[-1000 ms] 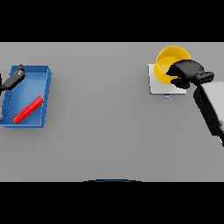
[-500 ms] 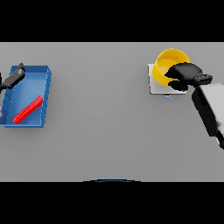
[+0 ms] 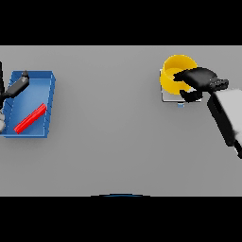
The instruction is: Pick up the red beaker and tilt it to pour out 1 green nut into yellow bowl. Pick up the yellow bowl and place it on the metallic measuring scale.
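- Right hand [image 3: 197, 78] grips the rim of the yellow bowl [image 3: 176, 71], fingers curled over its near edge, thumb below.
- Left hand [image 3: 17, 85] shows at the view's left edge, over the far corner of the blue tray [image 3: 45, 79]; whether its fingers are curled cannot be told.
- One yellow bowl, round and bright, sits on the metallic measuring scale [image 3: 169, 97], a pale square plate at the table's far right.
- One red beaker [image 3: 30, 118] lies slanted in the one blue tray.
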`<state>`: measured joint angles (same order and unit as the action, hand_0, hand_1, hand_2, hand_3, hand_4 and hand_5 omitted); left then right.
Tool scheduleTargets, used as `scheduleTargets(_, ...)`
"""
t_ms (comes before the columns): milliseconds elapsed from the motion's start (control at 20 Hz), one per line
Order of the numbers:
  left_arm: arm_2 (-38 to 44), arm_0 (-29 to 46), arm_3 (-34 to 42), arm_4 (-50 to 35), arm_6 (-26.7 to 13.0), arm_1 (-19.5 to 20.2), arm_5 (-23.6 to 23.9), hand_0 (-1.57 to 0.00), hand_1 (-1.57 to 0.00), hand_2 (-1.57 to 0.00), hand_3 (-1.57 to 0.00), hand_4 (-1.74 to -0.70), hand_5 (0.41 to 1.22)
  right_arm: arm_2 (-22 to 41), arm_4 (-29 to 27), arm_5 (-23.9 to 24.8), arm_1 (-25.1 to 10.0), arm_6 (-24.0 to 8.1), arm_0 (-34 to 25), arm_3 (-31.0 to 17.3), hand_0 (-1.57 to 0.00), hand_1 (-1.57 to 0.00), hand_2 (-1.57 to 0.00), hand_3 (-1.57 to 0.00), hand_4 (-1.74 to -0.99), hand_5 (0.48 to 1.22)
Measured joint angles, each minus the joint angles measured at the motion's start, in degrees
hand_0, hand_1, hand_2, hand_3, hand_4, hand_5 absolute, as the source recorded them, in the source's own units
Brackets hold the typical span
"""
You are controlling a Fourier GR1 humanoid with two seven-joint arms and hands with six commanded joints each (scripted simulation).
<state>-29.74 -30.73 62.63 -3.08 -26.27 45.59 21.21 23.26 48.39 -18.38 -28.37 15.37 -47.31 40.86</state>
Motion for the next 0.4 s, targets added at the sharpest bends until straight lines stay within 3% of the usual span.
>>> scheduleTargets(150, -0.1, -0.1, -0.1, 0.1, -0.1, -0.2, 0.1, 0.00, 0.00, 0.00, 0.00, -0.72, 0.664, -0.3, -0.1, 0.5, 0.0, 0.2, 0.0, -0.1, -0.07, -0.06, -0.08, -0.27, -1.523, 0.798)
scheduleTargets(400, 0.0, -0.2, 0.6, 0.0, -0.3, 0.2, -0.2, 0.00, 0.00, 0.00, 0.00, -0.73, 0.665, -0.8, -0.5, -1.1, -0.2, -2.1, -0.3, -1.0, -0.02, -0.02, -0.03, -0.15, -1.478, 0.738)
